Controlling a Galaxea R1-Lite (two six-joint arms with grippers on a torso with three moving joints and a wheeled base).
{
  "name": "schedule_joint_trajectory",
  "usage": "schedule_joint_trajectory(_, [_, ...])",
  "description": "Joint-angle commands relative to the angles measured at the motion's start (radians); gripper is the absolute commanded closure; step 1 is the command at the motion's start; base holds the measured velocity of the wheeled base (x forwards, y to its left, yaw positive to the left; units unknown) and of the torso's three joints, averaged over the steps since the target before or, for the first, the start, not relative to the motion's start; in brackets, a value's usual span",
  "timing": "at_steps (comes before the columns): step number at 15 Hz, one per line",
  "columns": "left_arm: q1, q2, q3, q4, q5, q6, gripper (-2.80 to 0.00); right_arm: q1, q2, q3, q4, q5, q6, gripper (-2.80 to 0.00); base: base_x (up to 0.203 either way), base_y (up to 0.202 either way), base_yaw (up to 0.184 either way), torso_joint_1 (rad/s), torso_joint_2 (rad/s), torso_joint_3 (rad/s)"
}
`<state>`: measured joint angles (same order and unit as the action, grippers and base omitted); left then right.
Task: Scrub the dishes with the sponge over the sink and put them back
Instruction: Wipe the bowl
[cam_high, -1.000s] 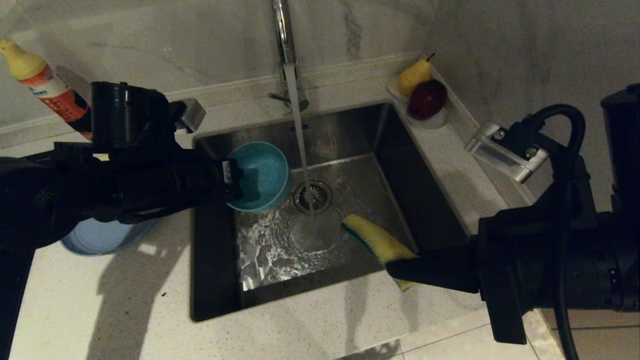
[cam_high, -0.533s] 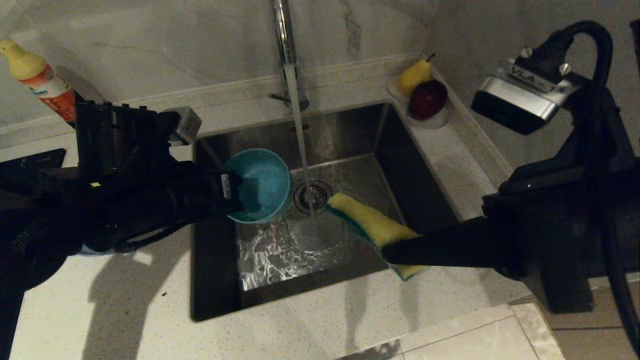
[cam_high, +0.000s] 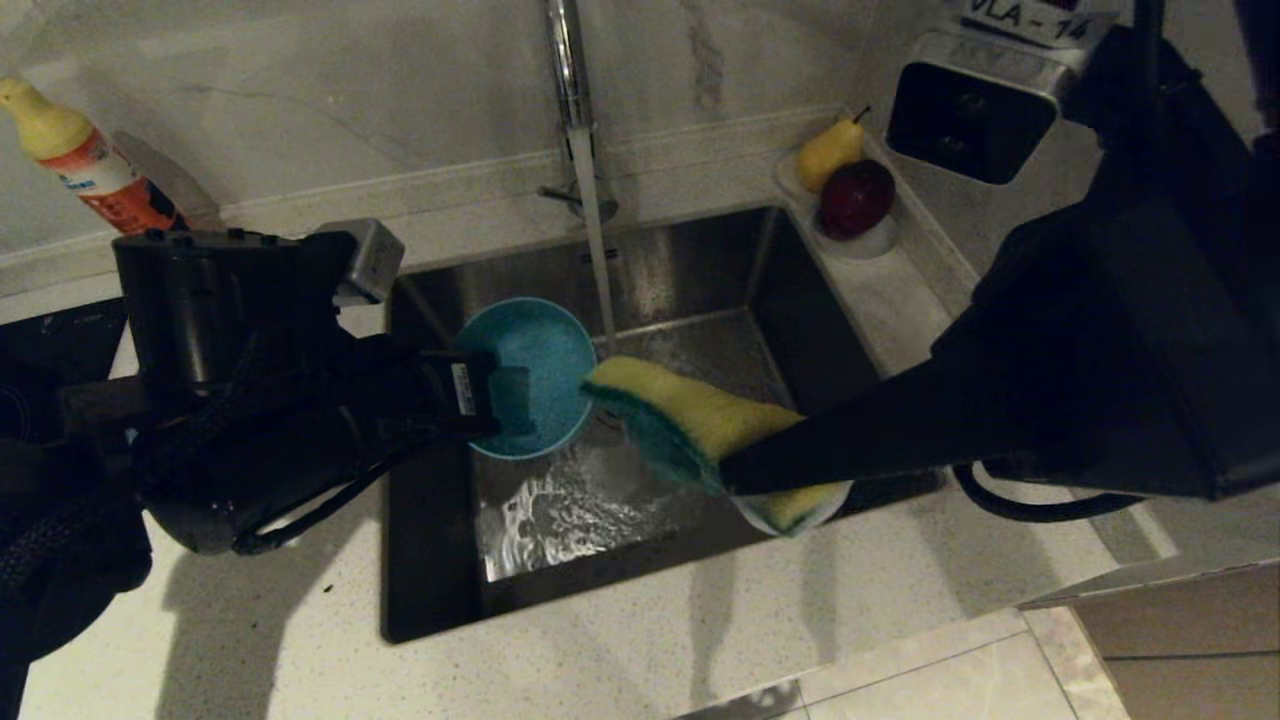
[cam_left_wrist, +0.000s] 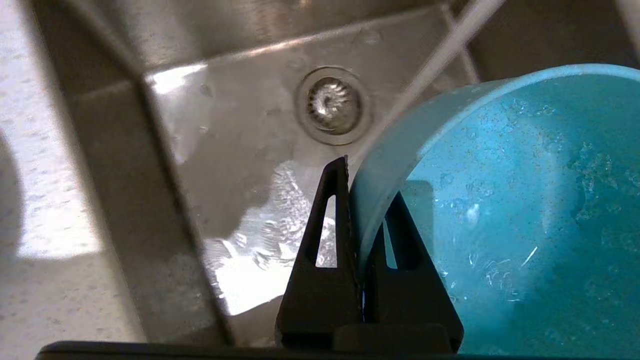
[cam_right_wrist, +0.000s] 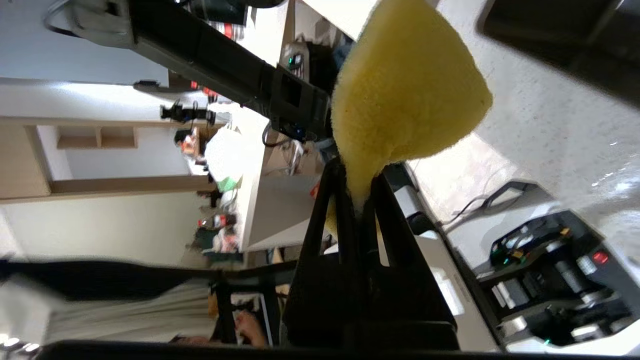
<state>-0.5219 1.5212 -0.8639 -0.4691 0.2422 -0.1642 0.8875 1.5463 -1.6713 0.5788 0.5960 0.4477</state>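
Teal-blue bowl (cam_high: 535, 375) is held over the sink (cam_high: 700, 290), at about 9 o'clock of the basin, tilted so the open face is turned toward 3 o'clock. Left tool (cam_high: 492, 392) is pinched on the bowl rim: one finger is seen inside, one outside in the left wrist view, bowl (cam_left_wrist: 500, 210) wall clamped between them, left tool (cam_left_wrist: 362, 235) fingers nearly together.

Sponge (cam_high: 690, 425) is held by the right tool (cam_high: 745, 478), pressed together on the sponge's near end; yellow face is up, green scouring face is underneath. Its free end is just beside the bowl rim at the bowl's 3 o'clock; contact cannot be confirmed. In the right wrist view the sponge (cam_right_wrist: 400, 105) is seen squeezed thin between the right tool (cam_right_wrist: 359, 200) fingers.

Water is running from the tap (cam_high: 565, 80) at 12 o'clock of the sink; the stream (cam_high: 598, 250) falls between bowl and sponge. Drain strainer (cam_left_wrist: 334, 105) is seen in the left wrist view and partly in the head view; the basin floor is wet.

On the surface (cam_high: 600, 660): a bottle (cam_high: 80, 160) with a yellow cap at 10 o'clock of the sink, a small white dish (cam_high: 870, 240) at 2 o'clock carrying a pear (cam_high: 828, 152) and a dark red fruit (cam_high: 856, 198), touching each other.
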Motion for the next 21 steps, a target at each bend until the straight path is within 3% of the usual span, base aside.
schedule_joint_trajectory(1, [-0.031, -0.009, 0.0, -0.01, 0.01, 0.0, 0.0, 0.014, 0.068, -0.012, 0.002, 0.004, 0.014, 0.0, 0.0, 0.0, 0.0, 0.0, 0.0, 0.0])
schedule_joint_trajectory(4, [-0.061, -0.003, -0.001, -0.045, 0.049, 0.0, 0.0, 0.01, 0.133, -0.04, -0.001, 0.002, 0.023, 0.0, 0.0, 0.0, 0.0, 0.0, 0.0, 0.0])
schedule_joint_trajectory(10, [-0.075, -0.012, 0.029, -0.062, 0.052, 0.003, 0.0, -0.053, 0.224, -0.108, -0.002, 0.002, 0.026, 0.0, 0.0, 0.0, 0.0, 0.0, 0.0, 0.0])
schedule_joint_trajectory(12, [-0.075, -0.011, 0.055, -0.099, 0.052, 0.006, 0.0, -0.064, 0.247, -0.14, -0.003, 0.002, 0.061, 0.0, 0.0, 0.0, 0.0, 0.0, 0.0, 0.0])
schedule_joint_trajectory(15, [-0.076, 0.0, 0.137, -0.228, 0.052, 0.073, 0.0, -0.076, 0.292, -0.19, -0.002, 0.001, 0.091, 0.0, 0.0, 0.0, 0.0, 0.0, 0.0, 0.0])
schedule_joint_trajectory(21, [-0.097, -0.001, 0.163, -0.24, 0.055, 0.088, 0.0, -0.094, 0.335, -0.252, -0.003, -0.002, 0.149, 0.0, 0.0, 0.0, 0.0, 0.0, 0.0, 0.0])
